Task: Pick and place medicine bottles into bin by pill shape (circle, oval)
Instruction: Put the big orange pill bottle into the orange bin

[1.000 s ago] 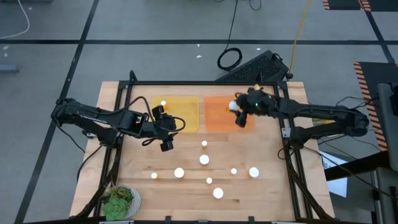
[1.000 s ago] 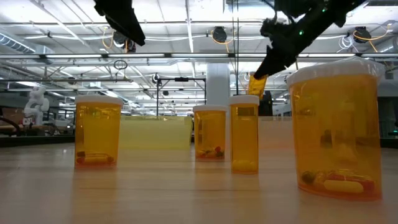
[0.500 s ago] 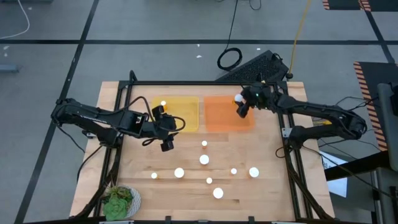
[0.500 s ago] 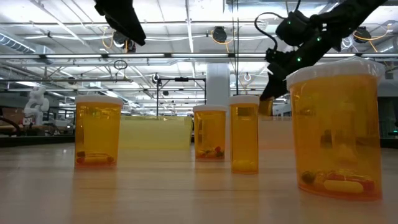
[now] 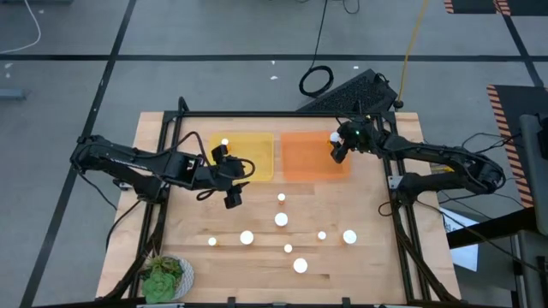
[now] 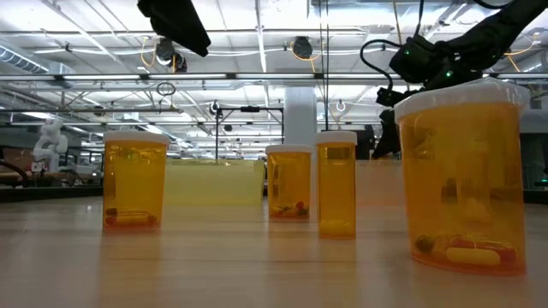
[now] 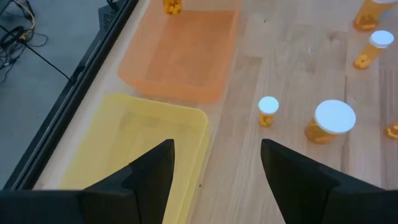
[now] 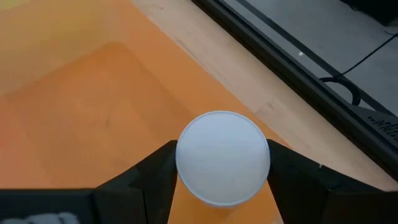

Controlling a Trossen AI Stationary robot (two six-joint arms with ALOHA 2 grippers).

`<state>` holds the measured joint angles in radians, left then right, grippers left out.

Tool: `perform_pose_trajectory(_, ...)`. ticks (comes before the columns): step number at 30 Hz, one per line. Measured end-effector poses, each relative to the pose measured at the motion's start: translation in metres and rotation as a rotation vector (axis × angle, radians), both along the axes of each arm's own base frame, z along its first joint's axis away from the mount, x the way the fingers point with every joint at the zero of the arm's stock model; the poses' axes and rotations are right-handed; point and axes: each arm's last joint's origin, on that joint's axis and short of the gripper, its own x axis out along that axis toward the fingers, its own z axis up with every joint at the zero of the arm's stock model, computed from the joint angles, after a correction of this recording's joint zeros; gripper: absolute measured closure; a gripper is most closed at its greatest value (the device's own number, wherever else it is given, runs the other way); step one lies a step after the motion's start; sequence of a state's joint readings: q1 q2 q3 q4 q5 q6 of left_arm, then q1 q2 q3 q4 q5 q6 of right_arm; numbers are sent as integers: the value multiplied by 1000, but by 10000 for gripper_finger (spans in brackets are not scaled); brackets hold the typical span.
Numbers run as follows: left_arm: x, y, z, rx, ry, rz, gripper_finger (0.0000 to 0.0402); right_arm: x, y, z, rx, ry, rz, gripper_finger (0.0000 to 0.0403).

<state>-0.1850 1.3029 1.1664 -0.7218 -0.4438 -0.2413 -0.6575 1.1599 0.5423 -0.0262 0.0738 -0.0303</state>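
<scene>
A medicine bottle (image 8: pixel 222 157) with a round white cap sits clamped between the two dark fingers (image 8: pixel 152 180) of the right gripper (image 5: pixel 338 147), which presses against the cap's two sides. In the high view this gripper is over the far right corner of the orange bin (image 5: pixel 301 162), at the far side of the table, and the right wrist view shows the orange floor of the bin below the cap.

Left of the orange bin and just apart from it stands the yellow bin (image 5: pixel 250 141), which holds one bottle (image 5: pixel 225 142) near its far left part. The left gripper (image 5: pixel 232 190) is at the near edge of the yellow bin, its fingers (image 7: pixel 149 168) apart with nothing between them; past them the left wrist view shows both bins and several bottles on the wood.

The other medicine bottles (image 5: pixel 281 219) stand upright on the wooden table (image 5: pixel 368 265), scattered across its near half: one just near of the bins, a wider cap in front of it, then others spread left to right toward the near edge. In the low view four of them show close up, amber with white caps, some with pills at the bottom.

A green leafy object (image 5: pixel 165 277) lies at the near left corner of the table.
</scene>
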Motion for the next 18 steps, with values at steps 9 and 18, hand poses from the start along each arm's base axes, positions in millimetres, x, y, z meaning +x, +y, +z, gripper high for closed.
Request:
perform_pose_trajectory(9, 0, 0, 0, 5, 2, -5, 158, -2, 1, -3, 14, -4, -15, 188)
perform_pose_trajectory(18, 0, 0, 0, 6, 3, -7, 158, -6, 4, -13, 49, 4, -35, 186)
